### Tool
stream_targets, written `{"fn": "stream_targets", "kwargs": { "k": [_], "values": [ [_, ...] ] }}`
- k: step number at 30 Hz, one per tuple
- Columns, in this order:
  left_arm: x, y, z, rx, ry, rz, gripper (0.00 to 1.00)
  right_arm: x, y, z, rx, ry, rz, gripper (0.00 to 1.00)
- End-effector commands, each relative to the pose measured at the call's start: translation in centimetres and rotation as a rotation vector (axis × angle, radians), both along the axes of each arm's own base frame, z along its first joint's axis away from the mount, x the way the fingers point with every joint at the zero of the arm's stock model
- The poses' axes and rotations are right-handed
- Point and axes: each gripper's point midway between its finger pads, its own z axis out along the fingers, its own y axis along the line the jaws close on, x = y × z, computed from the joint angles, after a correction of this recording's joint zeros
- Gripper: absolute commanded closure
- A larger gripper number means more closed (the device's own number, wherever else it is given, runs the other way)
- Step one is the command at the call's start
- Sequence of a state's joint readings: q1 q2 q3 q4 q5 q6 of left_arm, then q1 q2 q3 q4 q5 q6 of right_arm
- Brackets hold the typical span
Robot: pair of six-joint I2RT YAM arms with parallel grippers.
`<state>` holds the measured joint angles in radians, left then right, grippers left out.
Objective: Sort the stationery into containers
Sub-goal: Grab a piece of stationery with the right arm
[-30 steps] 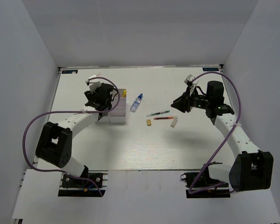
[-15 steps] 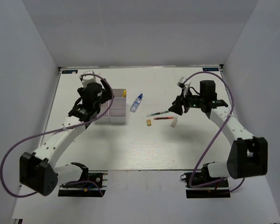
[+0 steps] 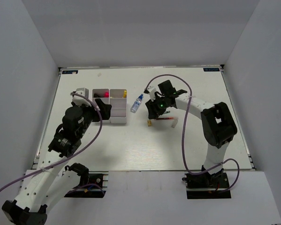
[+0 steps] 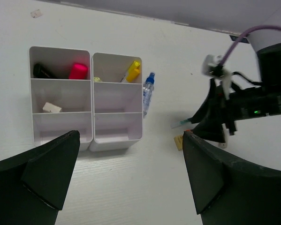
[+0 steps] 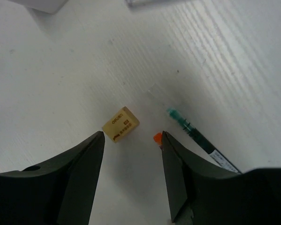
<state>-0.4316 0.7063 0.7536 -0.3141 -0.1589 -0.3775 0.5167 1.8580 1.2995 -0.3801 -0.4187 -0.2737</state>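
Observation:
The white divided box [image 3: 117, 114] stands left of centre; in the left wrist view [image 4: 117, 136] it holds a pink-ended marker [image 4: 78, 71], a black item [image 4: 43, 71], a small white block [image 4: 52, 107] and a yellow-ended marker [image 4: 133, 70]. My left gripper [image 3: 104, 108] is open and empty, at the box's near left side [image 4: 131, 183]. My right gripper [image 3: 153, 114] is open, low over the table. Its fingers [image 5: 86, 164] flank bare table just short of a tiny yellow eraser [image 5: 121, 124], an orange pen tip [image 5: 157, 138] and a green pen [image 5: 201, 140]. The eraser [image 3: 150, 123] and red pen [image 3: 167, 119] lie beside it.
A small clear spray bottle with a blue cap [image 3: 137, 103] lies just right of the box, also in the left wrist view [image 4: 148, 91]. A short white piece [image 3: 173, 123] lies right of the red pen. Grey walls enclose the table on three sides.
My left arm has risen and turned. My right arm has swung left and down over the eraser and pens.

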Motion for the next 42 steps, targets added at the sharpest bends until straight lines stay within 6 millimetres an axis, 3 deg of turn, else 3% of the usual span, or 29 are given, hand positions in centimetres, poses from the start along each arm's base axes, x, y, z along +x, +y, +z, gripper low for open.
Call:
{"fn": "stream_targets", "kwargs": {
  "k": [1,4,12,21,24,30,33,39,42],
  "values": [
    [-0.8,-0.6,1.5,-0.025,-0.05,-0.052,0.0,0.7,0.2,-0.7,-0.094,0.004,-0.109,0.43],
    [-1.3,-0.8,2.0,-0.037,-0.068,-0.074,0.0,0.2,0.7,-2.0,-0.138,0.025,-0.133,0.48],
    [-1.7,-0.8,2.6,-0.046,-0.086,-0.083,0.0,-1.6,1.7,-4.4,-0.213,0.058,-0.16,0.48],
    [-2.0,-0.7,2.7,-0.051,-0.095,-0.083,0.0,-3.3,2.6,-5.7,-0.239,0.095,-0.138,0.43],
    [-2.0,-0.7,2.7,-0.051,-0.095,-0.083,0.0,-3.7,2.7,-5.8,-0.238,0.096,-0.129,0.5],
    [-2.0,-0.7,2.7,-0.051,-0.095,-0.083,0.0,-5.2,3.1,-5.0,-0.218,0.104,-0.047,0.89],
    [-2.0,-0.7,2.7,-0.051,-0.095,-0.083,0.0,-5.5,3.6,-2.8,-0.197,0.046,0.009,0.99],
    [-2.1,-0.8,2.7,-0.052,-0.095,-0.092,0.0,-4.2,5.9,6.3,-0.041,-0.213,0.165,1.0],
    [-2.2,-0.7,2.9,-0.056,-0.103,-0.092,0.0,-3.4,7.6,9.2,0.01,-0.339,0.271,1.0]
  ]
}}
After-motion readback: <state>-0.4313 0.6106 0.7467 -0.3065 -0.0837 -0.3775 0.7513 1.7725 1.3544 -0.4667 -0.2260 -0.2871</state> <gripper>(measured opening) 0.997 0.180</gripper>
